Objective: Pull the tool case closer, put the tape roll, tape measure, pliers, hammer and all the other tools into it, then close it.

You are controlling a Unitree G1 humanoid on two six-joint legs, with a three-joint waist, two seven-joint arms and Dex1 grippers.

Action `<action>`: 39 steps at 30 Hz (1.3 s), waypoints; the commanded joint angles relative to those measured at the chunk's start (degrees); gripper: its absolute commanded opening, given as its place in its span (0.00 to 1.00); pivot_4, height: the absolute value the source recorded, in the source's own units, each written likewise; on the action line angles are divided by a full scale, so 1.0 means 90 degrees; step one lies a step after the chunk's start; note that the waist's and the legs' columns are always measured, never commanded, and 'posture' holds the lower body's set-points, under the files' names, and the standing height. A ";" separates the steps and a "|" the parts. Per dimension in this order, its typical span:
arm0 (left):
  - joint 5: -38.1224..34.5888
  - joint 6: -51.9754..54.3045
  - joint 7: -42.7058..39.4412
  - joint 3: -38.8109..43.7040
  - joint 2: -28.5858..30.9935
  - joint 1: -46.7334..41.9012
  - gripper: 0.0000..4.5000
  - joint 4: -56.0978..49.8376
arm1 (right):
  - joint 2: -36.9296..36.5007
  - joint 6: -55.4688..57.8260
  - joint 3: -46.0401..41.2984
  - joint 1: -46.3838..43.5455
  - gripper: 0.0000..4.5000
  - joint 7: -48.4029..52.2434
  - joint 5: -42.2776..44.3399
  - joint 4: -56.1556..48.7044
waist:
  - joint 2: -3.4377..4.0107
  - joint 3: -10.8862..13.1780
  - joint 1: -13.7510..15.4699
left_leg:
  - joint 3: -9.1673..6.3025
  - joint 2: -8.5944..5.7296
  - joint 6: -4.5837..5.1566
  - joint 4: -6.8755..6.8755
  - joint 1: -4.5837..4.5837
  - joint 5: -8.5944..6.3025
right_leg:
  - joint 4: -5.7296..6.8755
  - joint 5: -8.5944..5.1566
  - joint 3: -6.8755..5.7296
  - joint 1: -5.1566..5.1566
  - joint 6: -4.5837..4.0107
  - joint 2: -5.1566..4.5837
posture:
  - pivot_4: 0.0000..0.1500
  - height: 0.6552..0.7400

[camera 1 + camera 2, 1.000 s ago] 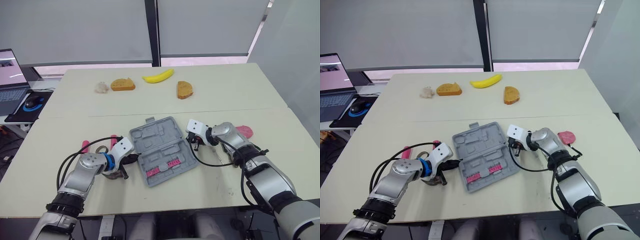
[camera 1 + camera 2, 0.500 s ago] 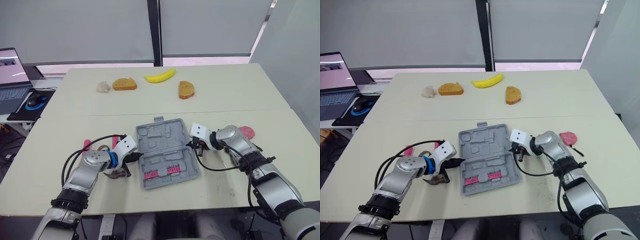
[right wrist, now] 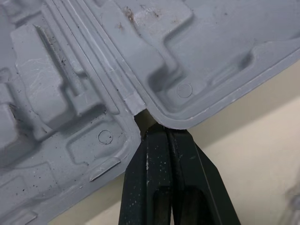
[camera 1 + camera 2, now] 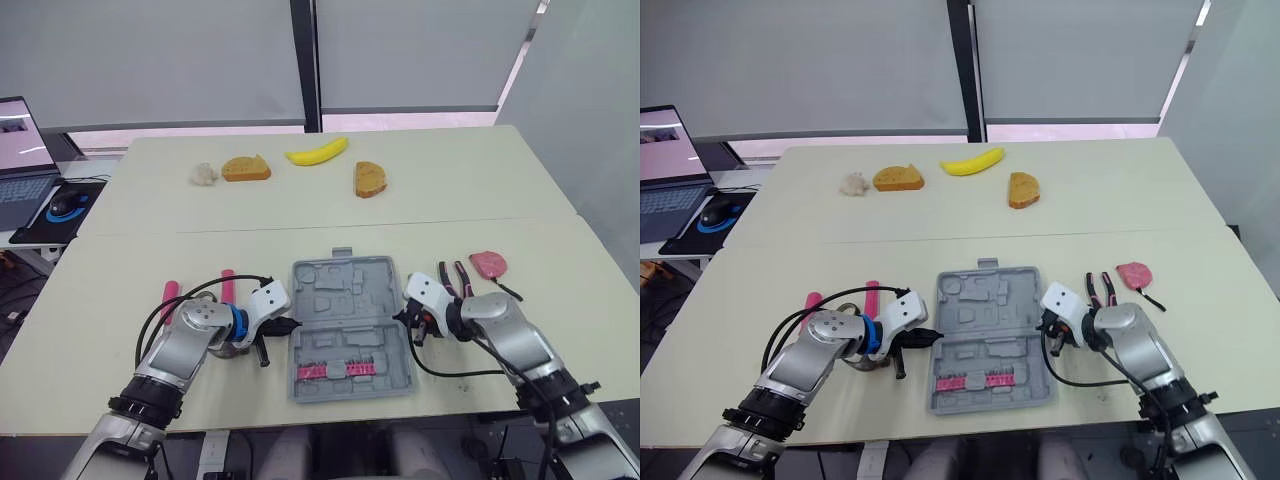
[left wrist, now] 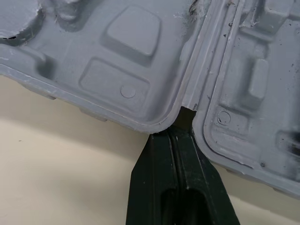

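On table (image 4: 150, 195): one case (image 4: 350, 325), one banana (image 4: 316, 152), one pliers (image 4: 461, 274).

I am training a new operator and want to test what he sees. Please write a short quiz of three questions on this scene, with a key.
1. True or false: the case lies open.
2. Where do the pliers lie? A: in the case. B: on the table, to the right of the case. C: beside the banana.
3. Are the left pincer and the right pincer open or shut?

Key: 1 true; 2 B; 3 both shut, with their tips at the hinge notches of the case.
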 commanded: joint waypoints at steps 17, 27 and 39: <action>-0.0145 0.0227 -0.0379 -0.0155 0.0285 0.0426 0.00 -0.0742 | -0.0007 0.0503 0.0313 0.0499 0.00 -0.0543 0.0533 -0.0926 | -0.0007 -0.0005 0.0004 | -0.0003 0.0001 0.0001 -0.0001 0.0004 -0.0001 | -0.0005 0.0000 -0.0002 0.0006 0.0001 0.0002 | 1.00 1.00; -0.0142 0.0242 -0.0364 -0.0175 0.0234 0.0400 0.00 -0.0715 | -0.0154 0.0492 0.0373 0.0520 0.00 -0.0574 0.0656 -0.0929 | -0.0009 -0.0006 0.0010 | -0.0004 0.0001 0.0001 -0.0001 0.0005 -0.0001 | -0.0006 -0.0001 -0.0003 0.0009 0.0001 0.0002 | 1.00 1.00; -0.0248 0.0446 -0.0585 -0.0206 0.0474 0.0687 0.00 -0.1085 | -0.0307 0.0774 0.0493 0.0699 0.00 -0.0567 0.0903 -0.1305 | -0.0010 -0.0006 0.0011 | -0.0004 0.0001 0.0002 -0.0001 0.0004 -0.0001 | -0.0009 -0.0001 -0.0002 0.0009 0.0001 0.0002 | 1.00 1.00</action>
